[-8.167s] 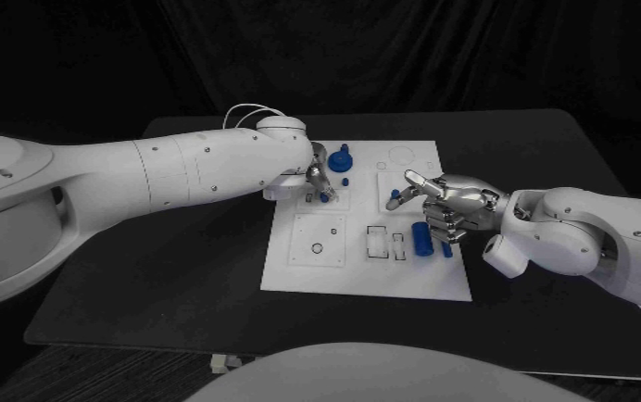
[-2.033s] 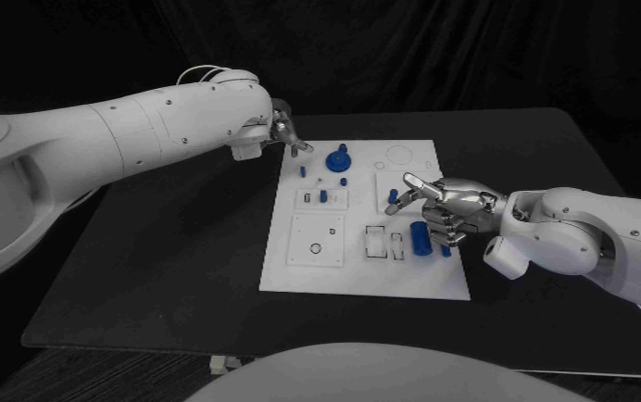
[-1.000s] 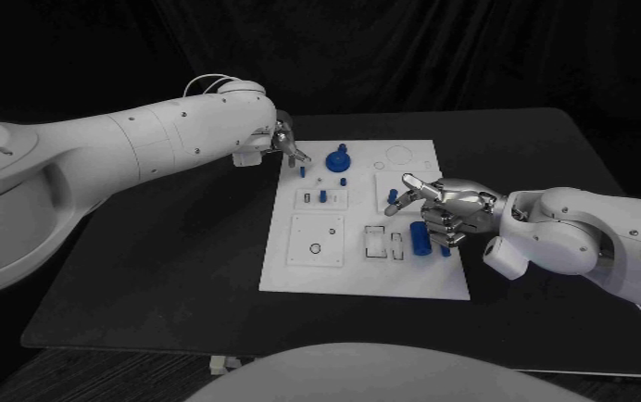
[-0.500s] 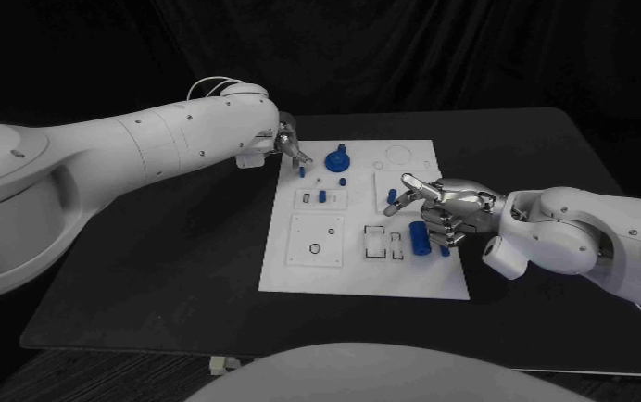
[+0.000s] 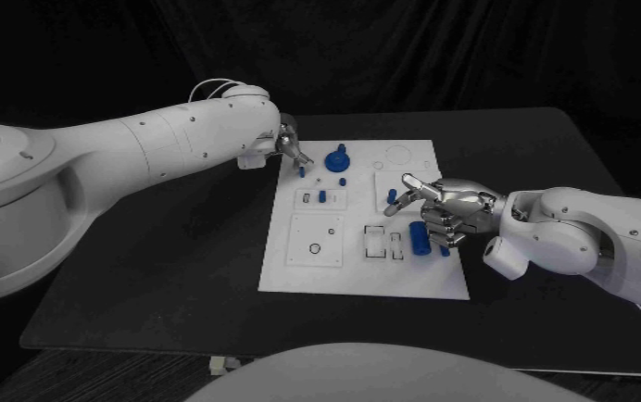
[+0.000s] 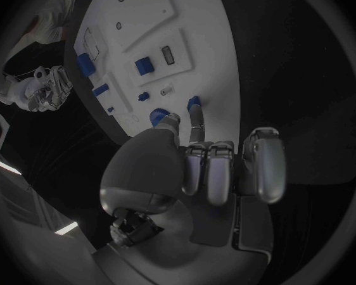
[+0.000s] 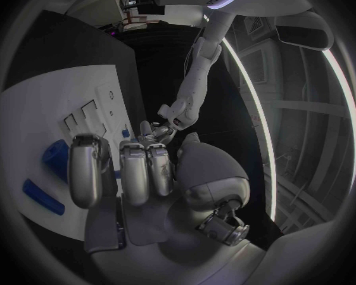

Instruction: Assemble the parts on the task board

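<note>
Meanwhile the left hand [image 5: 284,143] hovers over a small blue peg [image 6: 194,101] at the task board's [image 5: 320,268] far left corner; the right hand [image 5: 445,207], fingers loosely spread and empty, hovers over its right side.

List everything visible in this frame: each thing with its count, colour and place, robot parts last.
table: one, black, under everything.
task board: one, white plate, middle of the table.
parts: several, blue, small; most on the board's far half, including a round knobbed one near the far edge; some by the right hand. Exact count unclear.
left hand: one, silver, at the board's far left corner, fingertip at a small blue part.
right hand: one, silver, over the board's right side, fingers curled by the blue parts; a grip can't be confirmed.
</note>
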`<move>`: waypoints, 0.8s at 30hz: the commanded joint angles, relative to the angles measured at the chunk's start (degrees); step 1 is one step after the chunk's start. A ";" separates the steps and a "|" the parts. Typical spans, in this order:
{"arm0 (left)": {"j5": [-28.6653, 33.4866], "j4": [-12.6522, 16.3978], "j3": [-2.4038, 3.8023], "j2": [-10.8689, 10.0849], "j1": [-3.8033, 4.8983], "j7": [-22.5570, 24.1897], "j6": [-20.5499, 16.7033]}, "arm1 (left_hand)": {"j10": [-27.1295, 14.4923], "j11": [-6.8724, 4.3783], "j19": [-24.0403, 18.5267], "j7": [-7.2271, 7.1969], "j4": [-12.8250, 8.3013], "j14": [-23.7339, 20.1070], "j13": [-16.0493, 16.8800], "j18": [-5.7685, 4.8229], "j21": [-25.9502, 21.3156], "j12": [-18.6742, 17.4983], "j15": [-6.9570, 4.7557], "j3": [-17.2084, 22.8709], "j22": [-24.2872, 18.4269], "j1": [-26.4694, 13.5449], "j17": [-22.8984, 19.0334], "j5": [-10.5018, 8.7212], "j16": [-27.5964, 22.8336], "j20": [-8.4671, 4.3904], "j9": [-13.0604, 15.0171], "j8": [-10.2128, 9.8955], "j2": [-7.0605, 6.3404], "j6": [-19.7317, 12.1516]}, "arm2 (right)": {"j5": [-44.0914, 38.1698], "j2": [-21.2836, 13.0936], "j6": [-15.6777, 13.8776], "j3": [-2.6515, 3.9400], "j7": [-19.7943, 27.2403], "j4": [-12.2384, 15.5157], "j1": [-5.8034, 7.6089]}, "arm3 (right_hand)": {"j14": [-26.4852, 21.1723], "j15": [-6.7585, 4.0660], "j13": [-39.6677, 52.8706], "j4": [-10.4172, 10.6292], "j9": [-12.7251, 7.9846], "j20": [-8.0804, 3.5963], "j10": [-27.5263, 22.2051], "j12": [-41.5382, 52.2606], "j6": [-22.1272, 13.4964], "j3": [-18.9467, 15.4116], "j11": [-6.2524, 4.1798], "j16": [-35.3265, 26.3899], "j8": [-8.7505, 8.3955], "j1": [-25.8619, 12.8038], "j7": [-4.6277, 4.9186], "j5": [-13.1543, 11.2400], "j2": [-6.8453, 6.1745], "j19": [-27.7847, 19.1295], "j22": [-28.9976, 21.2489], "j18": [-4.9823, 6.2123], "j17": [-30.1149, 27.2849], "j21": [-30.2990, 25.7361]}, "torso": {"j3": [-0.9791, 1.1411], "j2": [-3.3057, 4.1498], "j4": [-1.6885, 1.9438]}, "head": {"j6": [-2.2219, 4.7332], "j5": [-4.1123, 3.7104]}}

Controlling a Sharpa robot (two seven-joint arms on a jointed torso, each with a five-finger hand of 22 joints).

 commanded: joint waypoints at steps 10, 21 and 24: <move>0.02 0.18 0.06 0.22 -0.32 -0.50 0.79 | 5.98 0.25 2.30 0.01 -0.08 5.95 15.09 0.47 -0.34 -0.03 0.41 0.51 11.64 1.16 15.10 0.24 0.37 0.31 0.31 0.15 -0.21 0.12 | -0.06 -0.15 0.72 0.03 -0.64 0.23 -0.13 | 5.66 0.41 15.09 0.17 -0.08 0.40 5.97 0.15 -0.31 0.28 0.29 -0.23 0.33 -0.65 0.11 -0.05 0.07 1.19 11.80 0.36 13.71 -0.24 | 0.01 0.00 0.00 | -0.01 -0.16; -1.63 0.76 0.06 -0.19 -0.36 -1.30 0.16 | 5.98 -0.38 2.32 -0.75 0.27 5.95 15.09 0.44 -0.07 -0.03 -0.05 -0.13 11.68 0.64 15.10 -1.67 0.37 -0.08 12.05 8.13 -0.79 -2.46 | -0.06 -0.15 0.78 0.03 -0.65 0.16 -0.13 | 5.65 0.42 15.09 0.12 -0.12 0.40 5.97 0.15 -0.27 0.47 0.30 -0.24 0.39 -0.64 0.13 0.02 0.06 1.18 11.78 0.36 13.69 -0.26 | -0.01 -0.03 0.01 | -0.01 -0.06; -1.87 0.83 0.06 -0.26 -0.36 -1.40 0.14 | 5.98 -0.39 2.30 -0.76 0.25 5.95 15.09 0.45 -0.11 -0.03 -0.09 -0.21 11.67 0.57 15.10 -1.84 0.37 -0.14 14.03 9.20 -0.85 -3.43 | -0.06 -0.12 0.82 0.03 -0.65 0.13 -0.13 | 5.64 0.43 15.09 0.12 -0.13 0.40 5.97 0.15 -0.27 0.49 0.30 -0.26 0.40 -0.65 0.13 0.01 0.05 1.17 11.78 0.36 13.65 -0.26 | 0.00 -0.04 0.01 | -0.01 -0.04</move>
